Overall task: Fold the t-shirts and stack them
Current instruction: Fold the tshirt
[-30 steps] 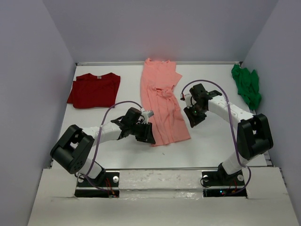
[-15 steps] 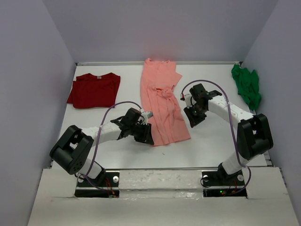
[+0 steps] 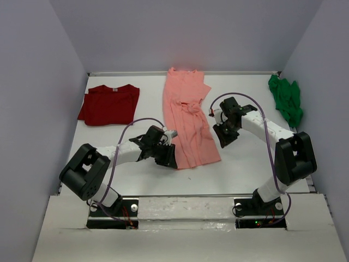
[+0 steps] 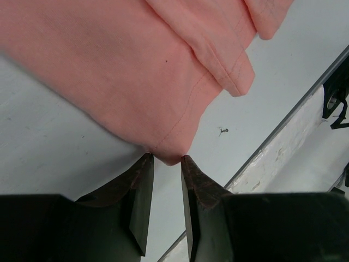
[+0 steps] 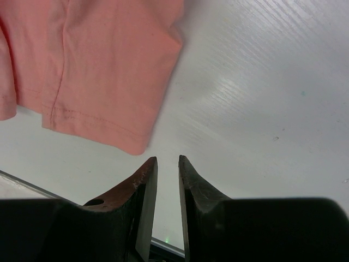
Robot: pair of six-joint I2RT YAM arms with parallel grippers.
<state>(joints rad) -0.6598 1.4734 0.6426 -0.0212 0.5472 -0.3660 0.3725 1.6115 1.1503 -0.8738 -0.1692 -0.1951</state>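
— White table [image 3: 245, 158], grey walls. Where are the shirts?
— Salmon-pink shirt [image 3: 188, 123] lies lengthwise mid-table, dark red shirt [image 3: 109, 103] far left, green shirt [image 3: 286, 98] bunched far right.
— Grippers?
— Left gripper [image 4: 167, 158]: narrow gap, tips at the pink shirt's near corner. Right gripper [image 5: 167, 158]: narrow, empty, over bare table beside that shirt's right edge.

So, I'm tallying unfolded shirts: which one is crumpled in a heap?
The green t-shirt, bunched up at far right; the dark red t-shirt and salmon-pink t-shirt lie flat.
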